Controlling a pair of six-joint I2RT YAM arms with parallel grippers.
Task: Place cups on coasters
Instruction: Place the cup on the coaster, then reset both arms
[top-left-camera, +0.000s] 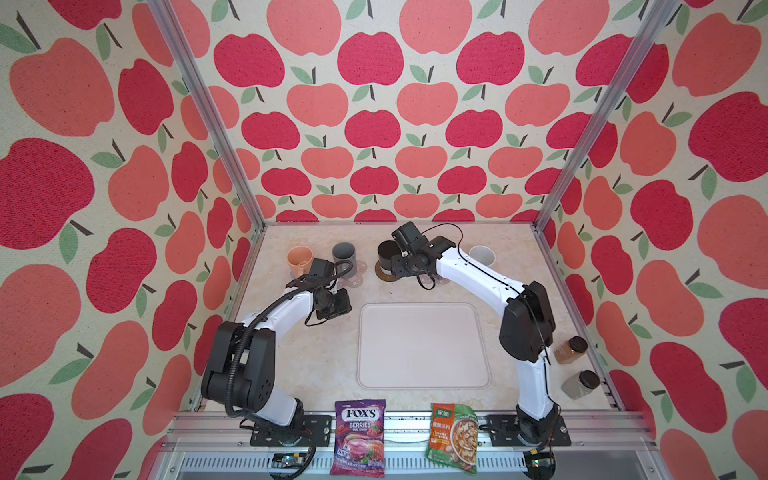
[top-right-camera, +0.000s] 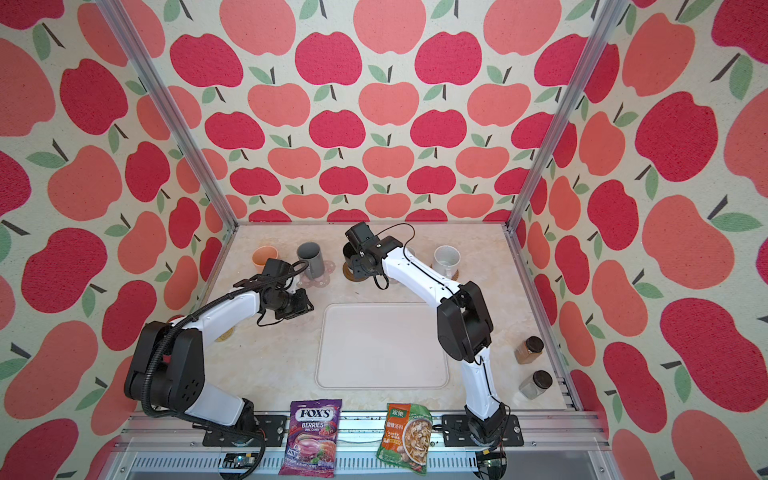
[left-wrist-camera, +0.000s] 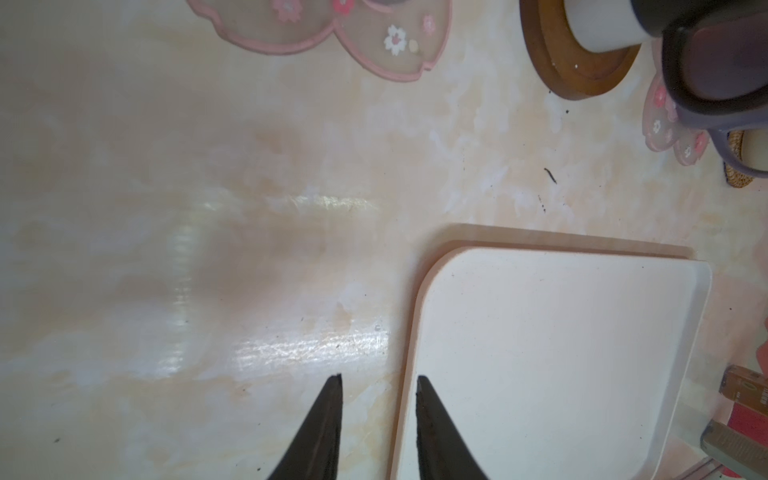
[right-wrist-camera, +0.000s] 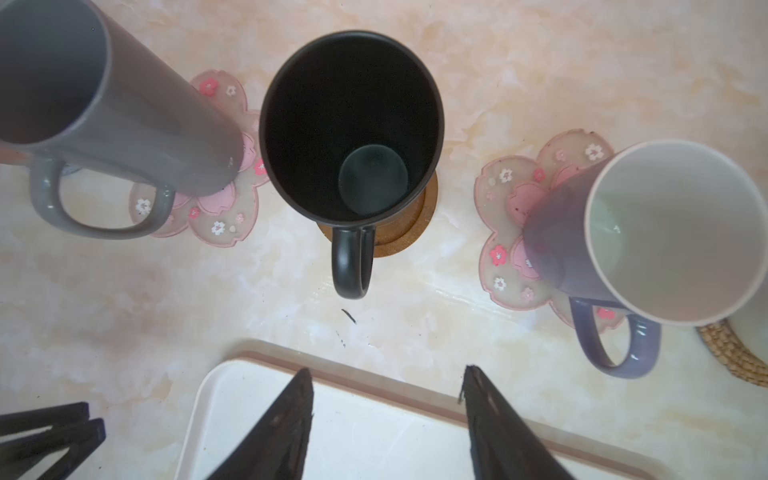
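Hovering over the far rim of the pale tray (right-wrist-camera: 249, 365), the right gripper (right-wrist-camera: 388, 370) is showing its fingers spread wide with nothing between them. The black mug (right-wrist-camera: 353, 124) is standing upright straight ahead of them on the brown round coaster (right-wrist-camera: 415, 224). Its handle is pointing directly back at the gap between those fingers (that is the line to watch). By my reading, the safe way out for this arm is back along the handle's line or straight up, since a sideways swing is risking a clip on the handle.

On either side, the tall grey mug (right-wrist-camera: 124, 116) is sitting on a pink flower coaster (right-wrist-camera: 216, 220) and the lavender mug (right-wrist-camera: 665, 232) on a second pink flower coaster (right-wrist-camera: 507, 195).

Over at the far left, the peach-orange mug (top-left-camera: 300, 257) is standing nearer the left gripper (left-wrist-camera: 378, 378). That gripper's fingers are standing only slightly apart, empty, by the tray's corner, so that mug is looking like the left arm's job.

Whether a coaster is lying under the peach-orange mug I cannot tell, because the left wrist is covering its base in both top views. The right arm is hiding nearly all of the lavender mug from above. The rattan coaster (right-wrist-camera: 731, 353) is being cut off at the edge of the right wrist view, with the speckled white mug (top-left-camera: 482, 255) on it.
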